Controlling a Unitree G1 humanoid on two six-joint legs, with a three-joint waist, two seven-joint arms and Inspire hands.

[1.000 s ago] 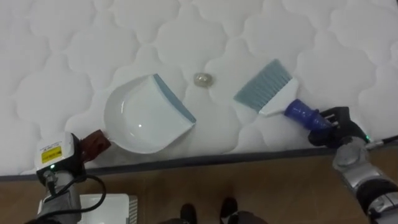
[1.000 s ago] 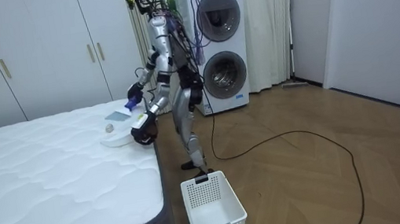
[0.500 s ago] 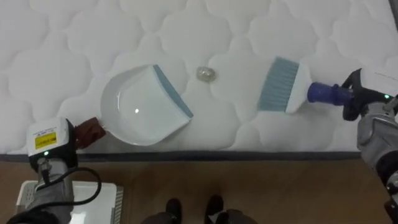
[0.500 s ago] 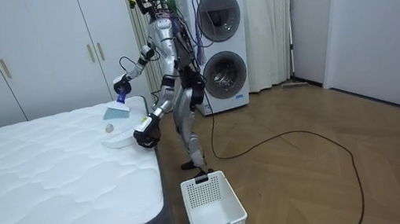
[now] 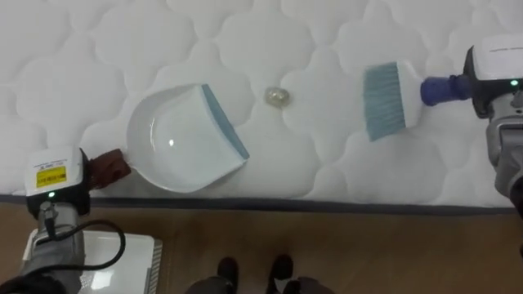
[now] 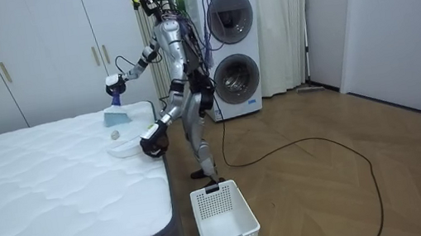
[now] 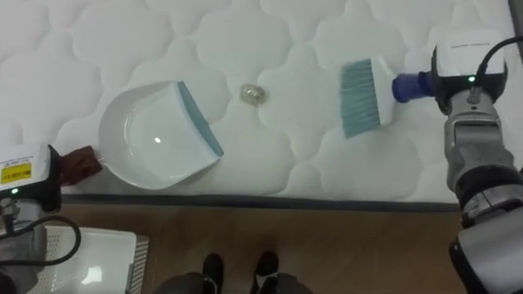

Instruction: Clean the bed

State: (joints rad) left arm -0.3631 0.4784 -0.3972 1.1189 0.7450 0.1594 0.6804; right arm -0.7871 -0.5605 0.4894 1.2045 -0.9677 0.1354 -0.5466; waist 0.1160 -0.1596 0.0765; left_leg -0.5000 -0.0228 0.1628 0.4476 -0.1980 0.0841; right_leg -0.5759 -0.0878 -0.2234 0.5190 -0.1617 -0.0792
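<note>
One brush [image 5: 392, 100], bristles toward dustpan [image 5: 176, 151]

The white quilted mattress [image 5: 245, 49] is matt cloth with puffy bumps. The round white plastic dustpan [image 5: 176, 151] is smooth and shiny. The pale blue brush [image 5: 386, 100] looks plastic. The brown floor [image 5: 368, 253] is smooth wood.

You have bright, even light across the bed — the white quilted mattress [image 5: 245, 49] shows only faint grey shading in its stitched dimples. A small glare spot sits on the round white plastic dustpan [image 5: 184, 151]. In the room view the brown wooden floor [image 6: 355, 188] carries a soft sheen — shadows there are weak.
</note>
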